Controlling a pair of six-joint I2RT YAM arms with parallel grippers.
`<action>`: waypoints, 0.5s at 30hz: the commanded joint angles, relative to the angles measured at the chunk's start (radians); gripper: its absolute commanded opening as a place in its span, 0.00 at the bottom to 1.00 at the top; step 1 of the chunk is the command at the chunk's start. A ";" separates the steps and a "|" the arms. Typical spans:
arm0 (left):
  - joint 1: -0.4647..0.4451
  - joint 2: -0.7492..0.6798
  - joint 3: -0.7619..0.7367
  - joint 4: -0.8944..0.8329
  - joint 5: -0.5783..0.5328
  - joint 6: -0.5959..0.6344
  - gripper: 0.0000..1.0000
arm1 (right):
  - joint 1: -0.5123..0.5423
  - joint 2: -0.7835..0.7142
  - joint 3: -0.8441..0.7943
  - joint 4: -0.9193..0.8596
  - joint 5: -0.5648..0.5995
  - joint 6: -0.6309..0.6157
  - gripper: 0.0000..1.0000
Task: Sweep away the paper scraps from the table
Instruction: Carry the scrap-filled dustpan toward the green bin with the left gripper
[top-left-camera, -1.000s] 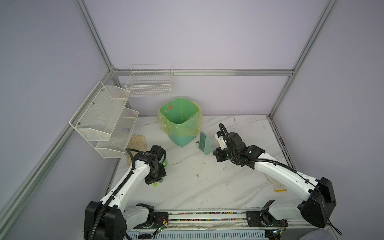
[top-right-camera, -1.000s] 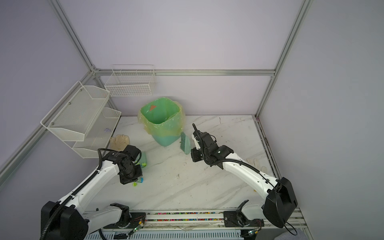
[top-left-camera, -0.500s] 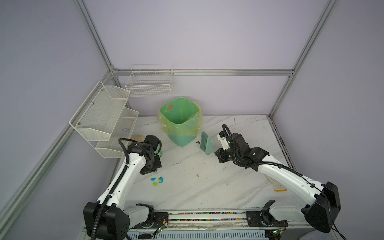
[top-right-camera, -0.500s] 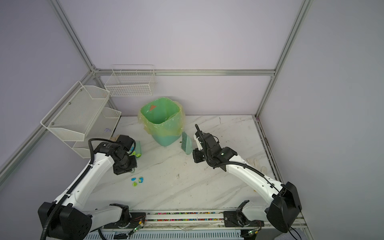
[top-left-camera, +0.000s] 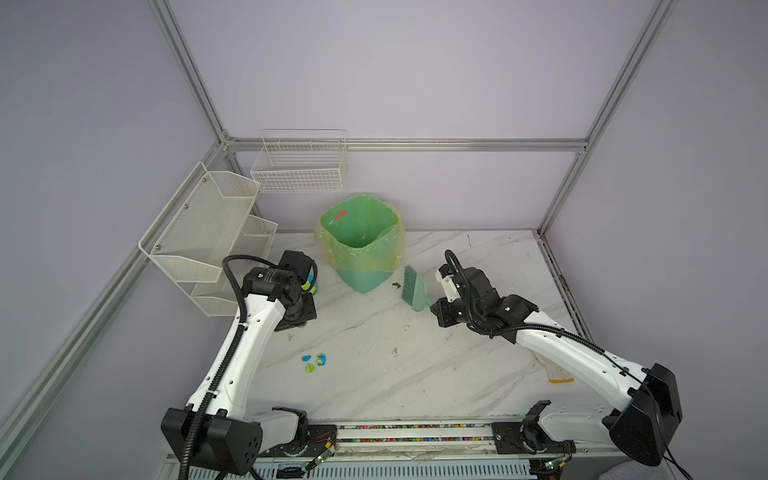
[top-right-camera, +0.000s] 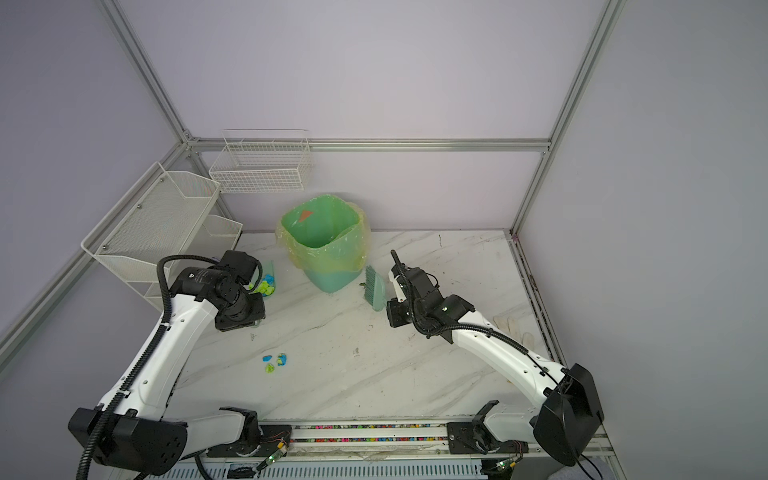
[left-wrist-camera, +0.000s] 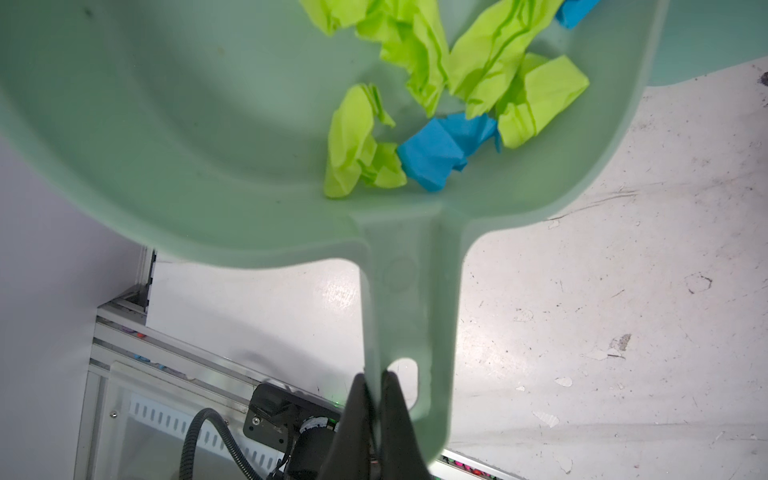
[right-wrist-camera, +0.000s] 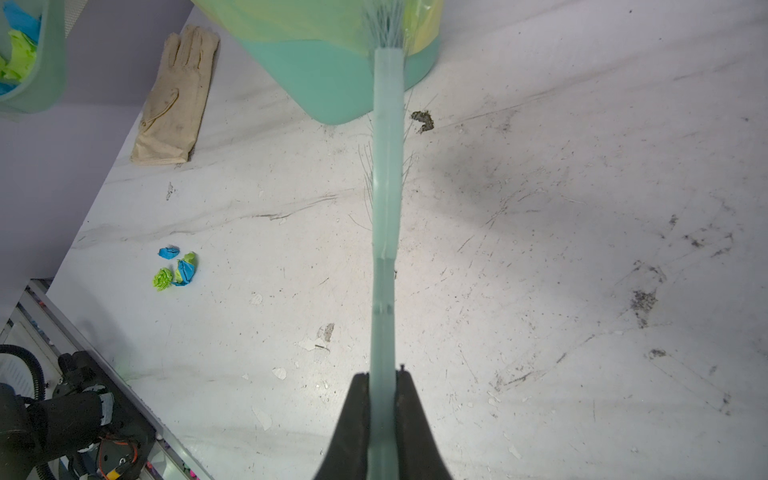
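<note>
Left arm (top-left-camera: 249, 353) reaches up the left side, wrist bent at the far left, just left of the bin (top-left-camera: 360, 249). Left gripper (left-wrist-camera: 375, 376) clamped tight on the handle end of the dustpan (left-wrist-camera: 187, 145), pan held off the table (top-left-camera: 415, 374). Right arm (top-left-camera: 582, 353) stretches from near right toward centre. Right gripper (right-wrist-camera: 382, 376) closed on the brush (right-wrist-camera: 387, 187) handle, bristles by the bin's base. Paper scraps (left-wrist-camera: 424, 75): most lie in the dustpan. A small blue-and-green cluster (top-left-camera: 314, 360) sits on the table near-left of centre, well apart from both tools.
</note>
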 joint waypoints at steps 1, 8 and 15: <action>0.009 0.002 0.126 -0.029 -0.046 0.028 0.00 | -0.007 -0.027 -0.005 -0.011 0.005 0.001 0.00; 0.011 0.010 0.213 0.011 -0.045 0.009 0.00 | -0.010 -0.029 -0.004 -0.011 0.003 -0.006 0.00; 0.011 0.066 0.312 0.014 0.018 0.053 0.00 | -0.012 -0.040 -0.007 -0.013 0.002 -0.008 0.00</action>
